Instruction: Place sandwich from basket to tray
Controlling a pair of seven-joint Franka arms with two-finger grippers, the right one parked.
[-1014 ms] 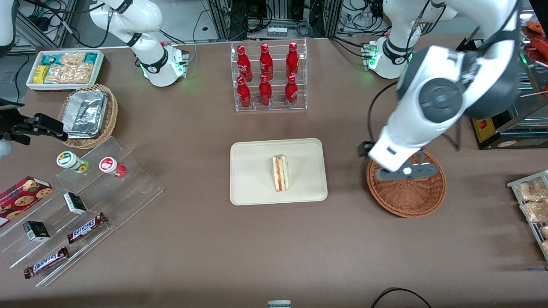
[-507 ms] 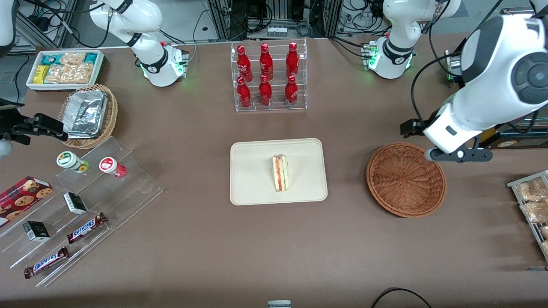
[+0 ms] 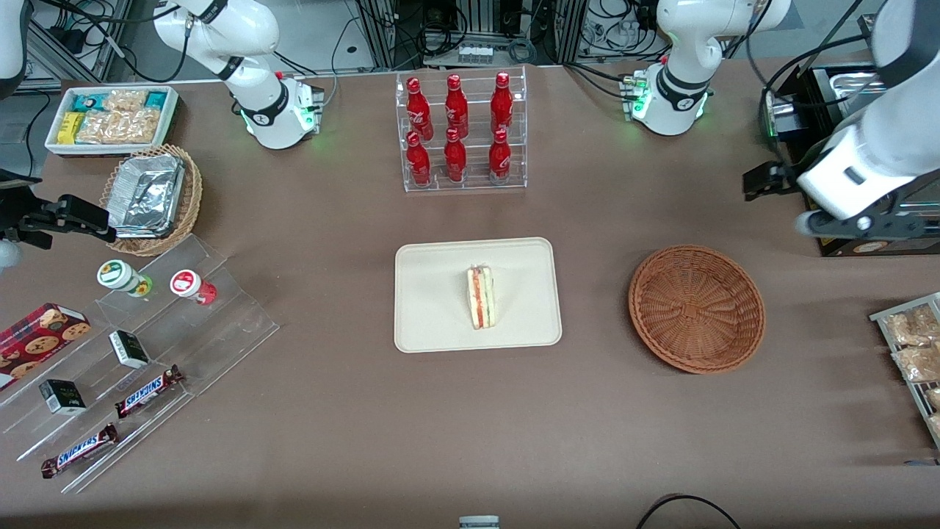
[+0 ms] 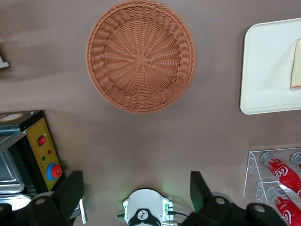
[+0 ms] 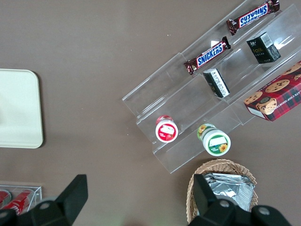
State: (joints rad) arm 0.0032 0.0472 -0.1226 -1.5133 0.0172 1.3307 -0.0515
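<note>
The sandwich point(image 3: 481, 297) lies on its side in the middle of the cream tray point(image 3: 433, 294), its red, orange and green layers showing. The wrist view shows only one edge of the sandwich point(image 4: 296, 66) on the tray point(image 4: 268, 70). The reddish-brown wicker basket point(image 3: 696, 308) sits beside the tray toward the working arm's end, with nothing in it; the basket point(image 4: 141, 56) is seen whole from the wrist. My left gripper point(image 3: 855, 224) hangs high over the table past the basket's rim, farther from the front camera. That gripper point(image 4: 136, 188) is open and holds nothing.
A clear rack of red bottles point(image 3: 459, 132) stands farther from the front camera than the tray. A black box with red buttons point(image 4: 42, 155) is under the gripper. A rack of snack packets point(image 3: 914, 345) sits at the working arm's end, an acrylic snack stand point(image 3: 125, 353) at the parked arm's.
My left arm has risen from over the basket and swung toward the working arm's end, farther from the front camera. The sandwich has stayed on the tray.
</note>
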